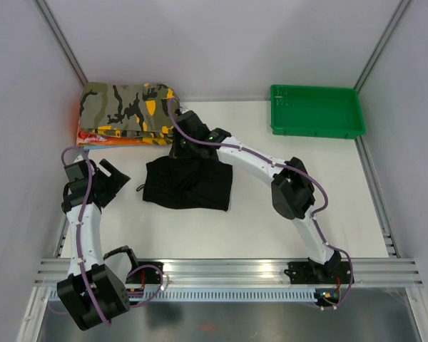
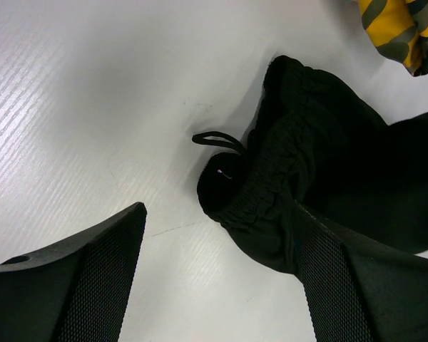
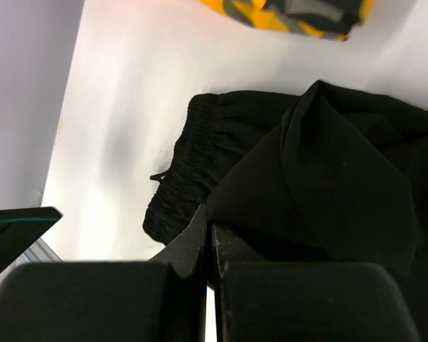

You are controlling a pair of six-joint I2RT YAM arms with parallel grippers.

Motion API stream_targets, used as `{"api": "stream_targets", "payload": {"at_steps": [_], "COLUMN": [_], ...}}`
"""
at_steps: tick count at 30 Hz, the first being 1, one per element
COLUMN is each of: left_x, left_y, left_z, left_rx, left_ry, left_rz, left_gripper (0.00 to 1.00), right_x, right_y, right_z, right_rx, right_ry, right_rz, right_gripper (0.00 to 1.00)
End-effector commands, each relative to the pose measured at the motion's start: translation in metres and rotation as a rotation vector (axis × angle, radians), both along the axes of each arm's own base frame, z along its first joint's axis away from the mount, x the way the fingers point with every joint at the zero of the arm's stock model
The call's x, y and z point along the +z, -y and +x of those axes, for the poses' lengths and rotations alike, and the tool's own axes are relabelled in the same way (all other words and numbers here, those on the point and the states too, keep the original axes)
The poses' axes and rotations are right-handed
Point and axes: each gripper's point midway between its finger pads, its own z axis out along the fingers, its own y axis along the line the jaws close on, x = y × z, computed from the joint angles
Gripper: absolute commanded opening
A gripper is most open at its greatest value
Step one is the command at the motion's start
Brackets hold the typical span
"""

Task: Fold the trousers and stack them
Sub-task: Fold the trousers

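The black trousers (image 1: 189,184) lie folded into a compact bundle in the middle of the white table. Their elastic waistband (image 2: 271,178) and a drawstring loop (image 2: 217,139) face left. My left gripper (image 1: 118,184) is open just left of the bundle. In the left wrist view it (image 2: 219,206) has table between its fingers, and the right finger (image 2: 342,285) overlaps the waistband end. My right gripper (image 1: 184,148) is at the bundle's far edge. Its jaws (image 3: 210,228) are shut, with a raised fold of the trousers (image 3: 328,164) pinched at the tips.
A folded camouflage garment (image 1: 128,110) in olive, black and orange lies at the back left, close behind the trousers. A green tray (image 1: 316,110) stands at the back right. White walls close in the table on the left, far and right sides.
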Motion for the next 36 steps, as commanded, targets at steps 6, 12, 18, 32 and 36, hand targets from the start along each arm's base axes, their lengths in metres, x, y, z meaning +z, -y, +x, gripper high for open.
{"api": "stream_targets", "payload": {"at_steps": [6,12,18,32,36], "left_x": [0.002,-0.001,-0.002,0.016,0.017], "left_y": [-0.005,-0.006,-0.006,-0.006,-0.006], "left_z": [-0.003,-0.004,-0.003,0.001,-0.001], "left_rx": [0.048,0.052,0.049,0.052,0.055], "left_ry": [0.000,-0.005,-0.005,0.030,0.028], "left_rz": [0.011,0.016,0.015,0.014,0.013], "left_gripper": [0.88,0.88,0.88,0.88,0.88], "right_x": [-0.031,-0.025,0.031,0.055,0.070], "right_y": [-0.046,-0.069,-0.057,-0.013,-0.014], "right_z": [-0.006,-0.024,-0.031,-0.046,-0.051], "right_rx": [0.053,0.170,0.193,0.193,0.211], "right_ry": [-0.046,-0.083,-0.017,-0.027,-0.013], "right_rz": [0.021,0.073,0.069,-0.038,0.001], "right_gripper": [0.00,0.00,0.00,0.00,0.00]}}
